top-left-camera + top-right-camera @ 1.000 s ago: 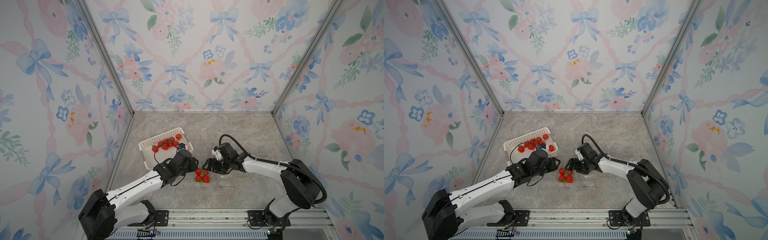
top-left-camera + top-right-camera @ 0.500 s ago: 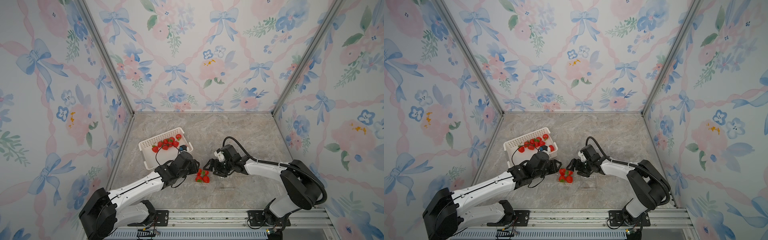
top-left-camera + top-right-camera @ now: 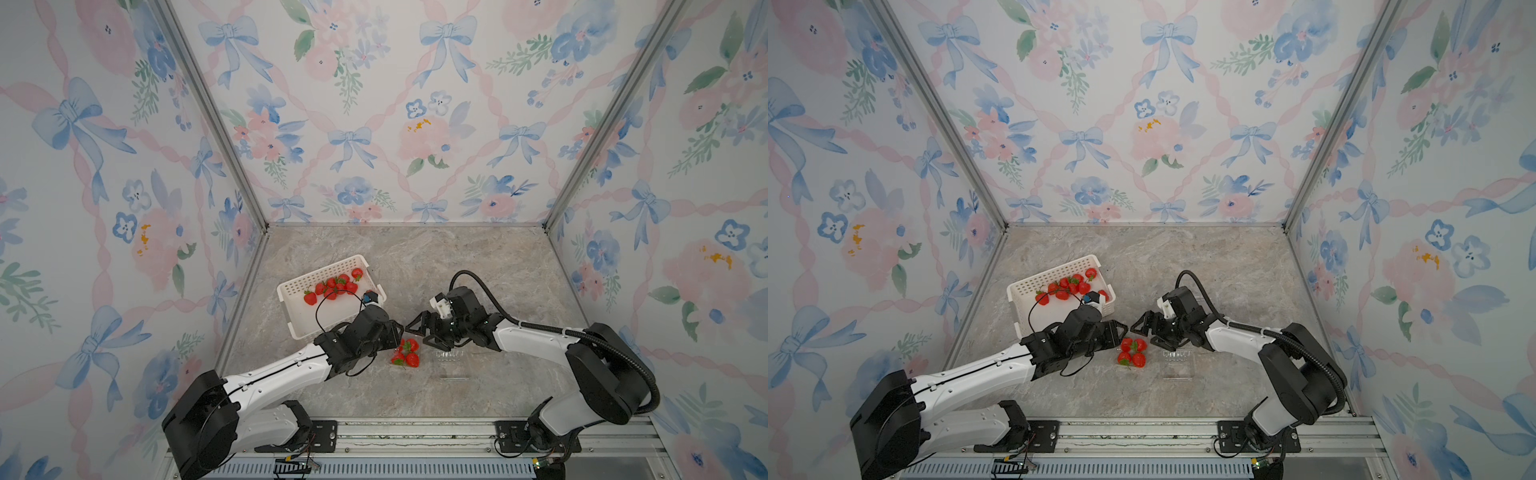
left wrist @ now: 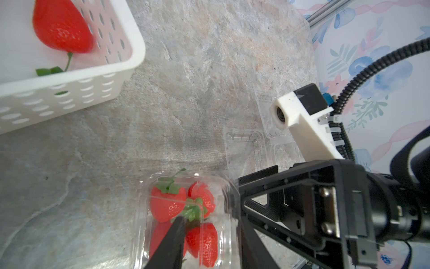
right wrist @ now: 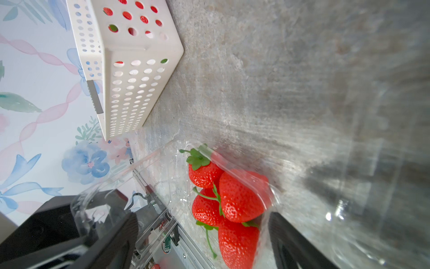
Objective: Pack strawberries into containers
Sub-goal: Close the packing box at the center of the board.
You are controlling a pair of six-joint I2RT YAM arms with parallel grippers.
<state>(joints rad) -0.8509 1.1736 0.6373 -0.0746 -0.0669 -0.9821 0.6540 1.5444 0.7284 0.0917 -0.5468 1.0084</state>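
Observation:
A clear container (image 4: 143, 209) holding several strawberries (image 3: 406, 354) sits on the table between the two arms. My left gripper (image 4: 208, 223) is over it with its jaws partly apart. One finger (image 4: 172, 242) is above the berries and the other is outside the container's side wall. My right gripper (image 5: 204, 216) reaches in from the opposite side, wide open, with its fingers straddling the container and its raised clear lid (image 5: 104, 198). Both grippers, left (image 3: 397, 332) and right (image 3: 420, 332), nearly meet above the berries. More strawberries (image 3: 334, 286) lie in the white basket (image 3: 291, 286).
An empty clear container (image 3: 451, 355) stands under the right forearm, with a flat clear piece (image 3: 455, 377) in front of it. Another clear container (image 4: 265, 116) lies behind the right wrist. The basket stands close behind the left wrist.
The left gripper has shifted slightly toward the table's front, the right one has risen a little, and both have settled around the filled container. The right jaws have widened a little. The left jaws have narrowed slightly.

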